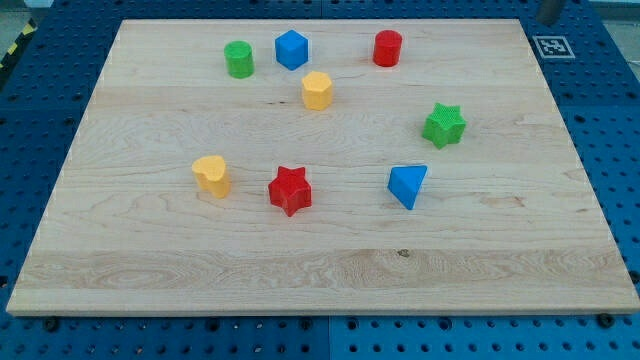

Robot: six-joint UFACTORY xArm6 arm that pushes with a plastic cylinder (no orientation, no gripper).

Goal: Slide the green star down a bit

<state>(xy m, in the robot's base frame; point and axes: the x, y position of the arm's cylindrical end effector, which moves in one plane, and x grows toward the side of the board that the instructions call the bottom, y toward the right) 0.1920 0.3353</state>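
Observation:
The green star (444, 125) lies on the right part of the wooden board (320, 280), above and to the right of the blue triangle-like block (407, 186). My tip does not clearly show. Only a small grey shape (550, 10) pokes in at the view's top edge, beyond the board's top right corner and far above the green star.
A green cylinder (239, 60), a blue hexagon-like block (291, 49), a red cylinder (387, 48) and a yellow hexagon-like block (317, 90) sit near the top. A yellow heart-like block (212, 175) and a red star (290, 190) sit left of centre. A marker tag (552, 46) lies off the board's top right corner.

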